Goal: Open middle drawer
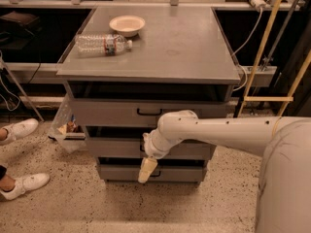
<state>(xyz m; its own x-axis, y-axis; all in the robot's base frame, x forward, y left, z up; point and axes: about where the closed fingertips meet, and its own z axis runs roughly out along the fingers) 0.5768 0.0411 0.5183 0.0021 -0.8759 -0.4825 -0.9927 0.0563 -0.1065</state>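
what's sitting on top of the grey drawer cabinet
A cream bowl and a plastic bottle lying on its side, near the back left. The gripper hangs low before the bottom drawer, covering nothing on top.

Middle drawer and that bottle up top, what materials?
Wide grey middle drawer: likely painted sheet metal, matte even grey. Clear lying bottle: probably thin plastic, see-through. Cream gripper hangs in front, just below that drawer.

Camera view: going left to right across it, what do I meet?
White sneakers → plastic water bottle → gripper, hanging in front of the lowest drawer, just below the middle drawer → slanted yellow pole.
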